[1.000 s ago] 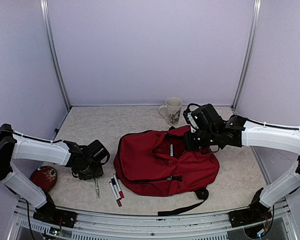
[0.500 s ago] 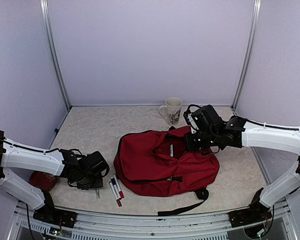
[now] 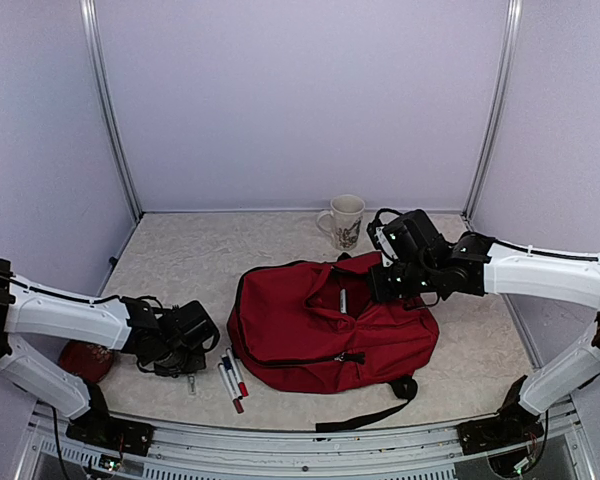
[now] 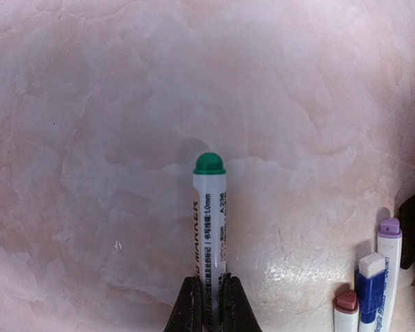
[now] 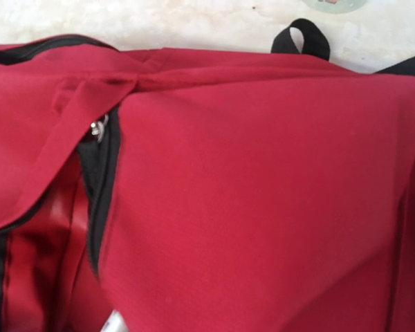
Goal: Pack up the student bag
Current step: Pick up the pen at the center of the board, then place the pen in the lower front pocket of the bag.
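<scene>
The left gripper (image 4: 209, 294) pinches a green-topped marker (image 4: 209, 221). The right gripper (image 3: 388, 282) is closed tight at the far right of the red bag (image 3: 300, 335).

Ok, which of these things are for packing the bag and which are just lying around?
For the job: bag; green marker, gripped by the left gripper; three more markers beside it.
Probably just lying about: mug; red round thing at the left edge.
</scene>
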You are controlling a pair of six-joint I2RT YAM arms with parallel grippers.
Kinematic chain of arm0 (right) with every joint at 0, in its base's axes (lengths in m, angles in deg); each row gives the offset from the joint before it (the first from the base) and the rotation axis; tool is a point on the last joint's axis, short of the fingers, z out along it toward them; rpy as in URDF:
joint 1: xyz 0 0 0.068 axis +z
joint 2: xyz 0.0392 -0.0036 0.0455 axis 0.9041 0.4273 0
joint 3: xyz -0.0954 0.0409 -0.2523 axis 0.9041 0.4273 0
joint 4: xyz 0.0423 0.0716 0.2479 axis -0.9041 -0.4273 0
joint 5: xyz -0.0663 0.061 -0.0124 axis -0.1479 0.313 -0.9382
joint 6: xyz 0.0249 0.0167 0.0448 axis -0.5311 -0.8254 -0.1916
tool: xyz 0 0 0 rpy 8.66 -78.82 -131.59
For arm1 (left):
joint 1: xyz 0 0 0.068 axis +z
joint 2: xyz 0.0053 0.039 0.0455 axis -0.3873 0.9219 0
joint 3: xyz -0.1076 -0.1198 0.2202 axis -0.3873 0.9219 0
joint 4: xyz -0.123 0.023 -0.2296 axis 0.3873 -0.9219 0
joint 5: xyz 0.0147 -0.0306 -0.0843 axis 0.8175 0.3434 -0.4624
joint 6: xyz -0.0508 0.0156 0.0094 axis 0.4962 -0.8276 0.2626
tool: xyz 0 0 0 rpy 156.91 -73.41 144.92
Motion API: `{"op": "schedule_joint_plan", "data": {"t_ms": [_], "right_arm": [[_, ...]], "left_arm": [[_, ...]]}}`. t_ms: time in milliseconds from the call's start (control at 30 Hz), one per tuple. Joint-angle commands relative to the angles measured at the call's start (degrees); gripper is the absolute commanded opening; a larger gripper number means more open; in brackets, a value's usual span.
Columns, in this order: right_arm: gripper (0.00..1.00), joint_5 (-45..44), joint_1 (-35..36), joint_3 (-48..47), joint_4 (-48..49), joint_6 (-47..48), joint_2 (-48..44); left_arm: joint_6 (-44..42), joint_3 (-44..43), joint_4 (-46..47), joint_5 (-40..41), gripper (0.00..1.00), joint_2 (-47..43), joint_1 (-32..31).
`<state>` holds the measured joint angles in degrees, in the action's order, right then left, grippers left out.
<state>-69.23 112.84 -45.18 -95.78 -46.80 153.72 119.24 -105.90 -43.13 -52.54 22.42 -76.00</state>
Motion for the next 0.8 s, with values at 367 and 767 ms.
{"op": "schedule_joint_plan", "data": {"t_ms": [367,767], "right_arm": [[0.0,-0.31,-1.05,-0.28,1.32,-0.28,-1.81],[0.0,1.59,-1.71,0.46,3.22,-1.85,-1.74]], "left_arm": [[-8.84,-26.65,2.76,8.32,0.0,-9.62,-3.86],[-19.37,-43.95,32.45,-7.5,0.0,21.79,-7.85]]}}
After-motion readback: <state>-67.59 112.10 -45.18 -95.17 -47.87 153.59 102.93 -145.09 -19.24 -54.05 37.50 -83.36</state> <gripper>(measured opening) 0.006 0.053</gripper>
